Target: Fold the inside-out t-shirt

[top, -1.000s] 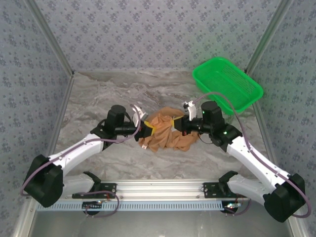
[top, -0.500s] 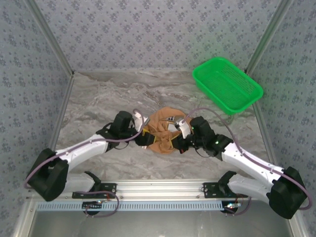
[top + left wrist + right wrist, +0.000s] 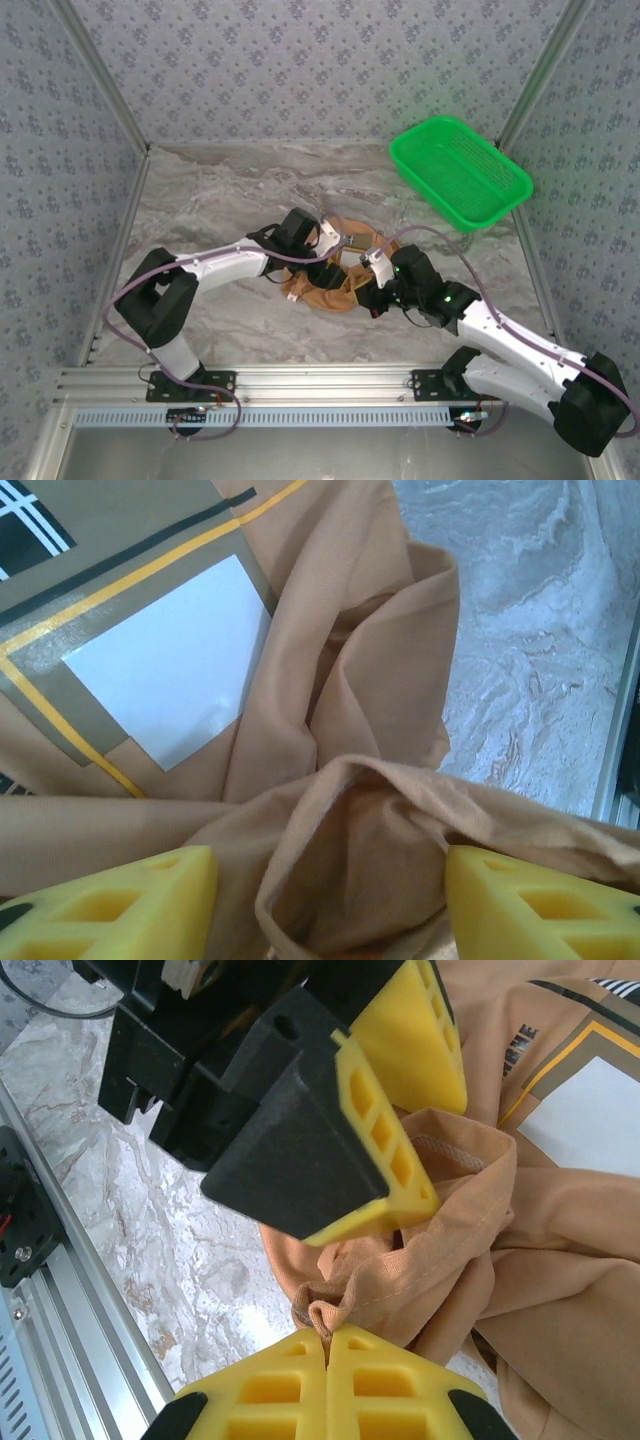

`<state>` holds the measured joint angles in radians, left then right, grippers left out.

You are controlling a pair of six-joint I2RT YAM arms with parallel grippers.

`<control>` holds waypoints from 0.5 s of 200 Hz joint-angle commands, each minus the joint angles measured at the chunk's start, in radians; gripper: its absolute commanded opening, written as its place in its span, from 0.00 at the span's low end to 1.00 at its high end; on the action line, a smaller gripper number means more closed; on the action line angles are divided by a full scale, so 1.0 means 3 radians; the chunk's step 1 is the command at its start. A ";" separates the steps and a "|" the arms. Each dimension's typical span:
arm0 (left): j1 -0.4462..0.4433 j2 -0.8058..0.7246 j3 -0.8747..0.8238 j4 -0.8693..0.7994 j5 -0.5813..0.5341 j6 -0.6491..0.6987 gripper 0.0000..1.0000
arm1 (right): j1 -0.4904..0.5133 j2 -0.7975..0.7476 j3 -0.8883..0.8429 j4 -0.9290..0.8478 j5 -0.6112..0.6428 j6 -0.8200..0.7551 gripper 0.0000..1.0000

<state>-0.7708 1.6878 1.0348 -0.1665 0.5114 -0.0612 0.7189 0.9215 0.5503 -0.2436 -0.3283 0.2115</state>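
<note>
The inside-out t-shirt [image 3: 335, 285] lies crumpled in the middle of the table, orange-tan, with a white and yellow printed patch [image 3: 170, 670] showing. My left gripper [image 3: 326, 262] reaches over it from the left. It stands open [image 3: 330, 910] with a raised fold of cloth between its yellow fingertips, which are not pressing on it. My right gripper [image 3: 326, 1360] is shut on a stitched hem of the shirt at its near edge [image 3: 363, 292]. The left gripper's fingers [image 3: 385, 1150] hang just above that pinched hem.
A green mesh basket [image 3: 460, 170] stands at the back right, apart from the shirt. Bare marble tabletop [image 3: 220, 190] surrounds the bundle. The aluminium rail [image 3: 330, 385] runs along the near edge, close to the right gripper [image 3: 60, 1290].
The left gripper let go and opened, and its arm swung right over the shirt's middle. The right gripper moved nearer with the cloth, and the bundle bunched up.
</note>
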 commanded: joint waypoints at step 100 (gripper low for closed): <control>0.0009 0.0281 0.0697 -0.0158 0.0271 0.0019 0.03 | 0.0008 -0.0123 0.0155 -0.0354 0.0286 -0.0008 0.00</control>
<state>-0.7708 1.8015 1.1770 -0.2184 0.6086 -0.0231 0.7189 0.9142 0.5468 -0.2737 -0.2974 0.2119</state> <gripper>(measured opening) 0.093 0.061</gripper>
